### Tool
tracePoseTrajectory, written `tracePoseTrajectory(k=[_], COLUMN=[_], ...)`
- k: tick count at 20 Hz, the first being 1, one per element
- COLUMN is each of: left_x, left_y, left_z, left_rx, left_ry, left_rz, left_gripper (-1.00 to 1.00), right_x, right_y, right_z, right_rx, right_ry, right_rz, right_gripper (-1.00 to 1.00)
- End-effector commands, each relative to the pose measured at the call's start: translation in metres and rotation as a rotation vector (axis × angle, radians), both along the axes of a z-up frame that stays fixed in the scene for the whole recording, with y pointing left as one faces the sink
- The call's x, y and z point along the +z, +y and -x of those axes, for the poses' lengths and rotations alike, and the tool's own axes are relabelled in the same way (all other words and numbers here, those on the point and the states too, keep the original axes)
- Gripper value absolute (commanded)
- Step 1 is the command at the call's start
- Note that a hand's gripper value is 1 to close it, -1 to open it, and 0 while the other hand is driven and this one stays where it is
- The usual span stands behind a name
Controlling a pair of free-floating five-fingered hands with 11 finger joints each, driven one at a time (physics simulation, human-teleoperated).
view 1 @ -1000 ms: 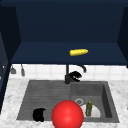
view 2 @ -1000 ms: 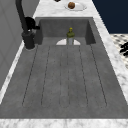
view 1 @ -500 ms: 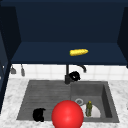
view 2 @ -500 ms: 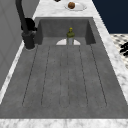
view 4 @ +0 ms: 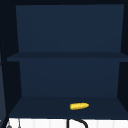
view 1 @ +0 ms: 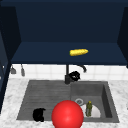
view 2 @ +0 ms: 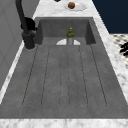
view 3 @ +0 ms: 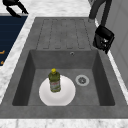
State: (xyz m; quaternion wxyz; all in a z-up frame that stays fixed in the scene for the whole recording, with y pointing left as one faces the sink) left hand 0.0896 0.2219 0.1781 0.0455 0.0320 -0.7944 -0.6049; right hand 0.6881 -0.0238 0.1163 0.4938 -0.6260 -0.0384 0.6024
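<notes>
The ribbed draining board (view 2: 65, 75) on the left part of the sink (view 1: 110, 105) is bare and flat, so a hand can pass low over it from the front edge to the back. At its back corner the black faucet (view 2: 23, 22) stands upright, and the right hand (view 1: 74, 75) hangs just beside it — this corner is tight. In the basin, the green bottle (view 3: 54, 80) stands upright on the white plate (view 3: 66, 96); the room beside them, around the drain (view 3: 82, 80), is free. A red ball (view 1: 67, 115) blocks the front middle, with the left hand (view 1: 39, 114) near it. The lower cabinet shelf (view 4: 37, 107) holds one corn cob (view 4: 79, 106) — the rest is open.
</notes>
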Motion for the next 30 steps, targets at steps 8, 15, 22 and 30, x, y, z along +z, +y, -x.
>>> tracePoseTrajectory(k=[8,15,22,30], left_x=[0.000,0.000,0.000,0.000], left_y=[0.000,0.000,0.000,0.000], left_z=[0.000,0.000,0.000,0.000], left_rx=[0.000,0.000,0.000,0.000], left_ry=[0.000,0.000,0.000,0.000], left_rz=[0.000,0.000,0.000,0.000], left_gripper=[0.00,0.00,0.00,0.00], right_x=[-0.013,-0.004,-0.002,0.002], right_y=[0.035,0.009,0.007,0.003], right_z=[-0.001,-0.002,-0.007,-0.008], right_rx=[-0.081,-0.235,-0.202,-0.205], right_ry=[-0.081,-0.040,-0.016,-0.007], right_rz=[0.031,-0.021,-0.090,-0.144], right_gripper=[1.00,-1.00,-1.00,-1.00])
